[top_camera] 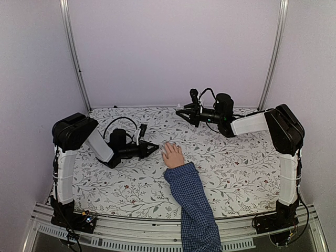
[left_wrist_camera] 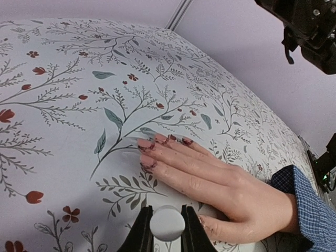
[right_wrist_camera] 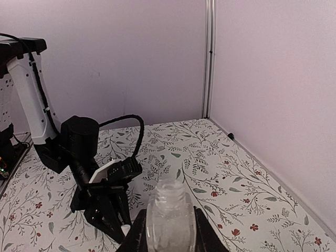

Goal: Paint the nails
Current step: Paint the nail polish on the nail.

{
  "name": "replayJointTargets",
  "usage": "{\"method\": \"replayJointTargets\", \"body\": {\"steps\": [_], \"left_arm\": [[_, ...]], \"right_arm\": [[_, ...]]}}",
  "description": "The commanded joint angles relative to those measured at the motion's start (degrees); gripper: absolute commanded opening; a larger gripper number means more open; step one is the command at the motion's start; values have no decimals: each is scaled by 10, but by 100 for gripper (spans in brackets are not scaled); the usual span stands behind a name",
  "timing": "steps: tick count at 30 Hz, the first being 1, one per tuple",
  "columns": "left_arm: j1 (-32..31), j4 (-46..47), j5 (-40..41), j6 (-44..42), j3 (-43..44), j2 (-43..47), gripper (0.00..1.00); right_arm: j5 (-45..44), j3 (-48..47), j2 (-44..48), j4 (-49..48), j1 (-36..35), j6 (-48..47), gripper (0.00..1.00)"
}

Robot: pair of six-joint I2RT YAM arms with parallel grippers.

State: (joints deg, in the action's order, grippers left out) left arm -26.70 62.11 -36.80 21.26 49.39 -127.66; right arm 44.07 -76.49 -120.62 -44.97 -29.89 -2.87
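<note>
A pale hand (left_wrist_camera: 220, 181) in a blue checked sleeve (top_camera: 193, 202) lies flat on the flowered table. Its nails (left_wrist_camera: 147, 146) carry dark red smears around the fingertips. My left gripper (left_wrist_camera: 167, 211) is low, just short of the thumb and index finger, and shut on a white round cap (left_wrist_camera: 167, 222); what hangs below the cap is hidden. In the top view the left gripper (top_camera: 156, 147) points at the hand (top_camera: 172, 156). My right gripper (right_wrist_camera: 169, 212) hangs raised at the back, shut on a clear open-necked bottle (right_wrist_camera: 170, 218). The top view places the right gripper (top_camera: 184, 113) behind the hand.
The flowered tablecloth (top_camera: 236, 168) covers the table, with pale walls and metal corner posts (top_camera: 272, 58) around it. The left arm (right_wrist_camera: 79, 152) with its cable fills the left side of the right wrist view.
</note>
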Motion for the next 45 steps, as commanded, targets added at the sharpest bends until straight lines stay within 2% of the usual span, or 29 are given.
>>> {"method": "replayJointTargets", "body": {"steps": [1, 19, 38, 45], "left_arm": [[8, 42, -2, 6, -23, 8, 0], [15, 155, -29, 34, -69, 20, 0], [10, 109, -47, 35, -32, -6, 0], [7, 74, -42, 11, -26, -4, 0]], "right_arm": [[-1, 5, -4, -4, -1, -6, 0], [0, 5, -3, -4, -1, -6, 0], [-2, 5, -4, -4, -1, -7, 0], [-2, 4, -5, -3, -1, -7, 0]]}}
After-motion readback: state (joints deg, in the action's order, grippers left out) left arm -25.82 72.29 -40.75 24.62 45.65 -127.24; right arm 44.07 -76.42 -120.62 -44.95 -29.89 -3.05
